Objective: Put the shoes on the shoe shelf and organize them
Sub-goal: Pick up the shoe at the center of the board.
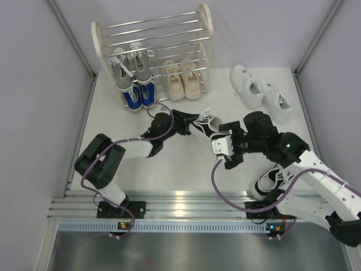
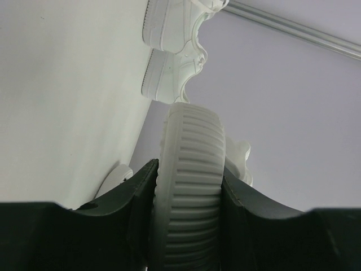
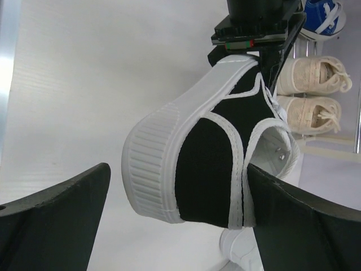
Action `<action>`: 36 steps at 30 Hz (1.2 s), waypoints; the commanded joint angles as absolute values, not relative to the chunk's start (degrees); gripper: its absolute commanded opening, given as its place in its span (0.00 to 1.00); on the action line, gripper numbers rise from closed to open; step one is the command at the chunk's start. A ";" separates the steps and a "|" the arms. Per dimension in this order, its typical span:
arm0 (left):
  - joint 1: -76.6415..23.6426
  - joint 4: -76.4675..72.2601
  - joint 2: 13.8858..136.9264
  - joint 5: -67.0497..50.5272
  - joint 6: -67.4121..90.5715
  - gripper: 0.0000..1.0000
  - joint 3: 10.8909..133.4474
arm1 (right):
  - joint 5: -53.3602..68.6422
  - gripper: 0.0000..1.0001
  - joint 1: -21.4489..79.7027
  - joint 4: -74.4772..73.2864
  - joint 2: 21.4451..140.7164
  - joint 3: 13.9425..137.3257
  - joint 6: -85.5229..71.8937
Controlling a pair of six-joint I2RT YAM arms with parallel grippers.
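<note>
Grey walls close in a white counter (image 1: pixel 110 116), seen from above. My left tool (image 1: pixel 183 122) and my right tool (image 1: pixel 221 140) meet over its middle, with the black-and-white shoe (image 1: pixel 206 123) between them. The shoe shelf (image 1: pixel 206 28) stands beyond my left tool, against the back wall. On it a grey pair (image 1: pixel 132 68) sits over a blue pair (image 1: pixel 139 97), with a beige pair (image 1: pixel 181 80) to their right. An all-white pair (image 1: pixel 262 93) lies on the counter beyond my right tool, well apart from the shelf. A second black-and-white shoe (image 1: pixel 272 179) lies behind my right tool, near that arm's base.

From my left wrist, the two dark fingers (image 2: pixel 121 209) are clenched on the shoe's white ribbed sole, one on each side and pressed against the rubber. Ahead of this tool the white pair lies on the counter, and a metal rail (image 2: pixel 293 28) runs along the grey wall above it.

From my right wrist, the jaws stand wide apart and released. The shoe's heel hangs between them, lifted off the counter, with a clear gap to the left finger. The heel collar comes close to the right finger; I cannot tell whether they touch. At the shoe's far end my left tool grips the toe. Beyond it stand the beige pair and, higher, the blue pair.
</note>
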State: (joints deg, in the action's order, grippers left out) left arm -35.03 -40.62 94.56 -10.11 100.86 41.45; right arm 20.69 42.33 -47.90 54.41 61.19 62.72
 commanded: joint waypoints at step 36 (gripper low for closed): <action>-27.26 -41.15 80.00 -16.61 96.87 0.74 36.12 | 13.27 0.01 44.91 -50.80 54.58 71.10 62.93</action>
State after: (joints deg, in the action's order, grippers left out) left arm -29.58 -43.20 84.68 -14.83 101.51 36.80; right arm 13.61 45.19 -53.60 56.10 66.94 61.56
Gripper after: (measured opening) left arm 0.735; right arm 0.513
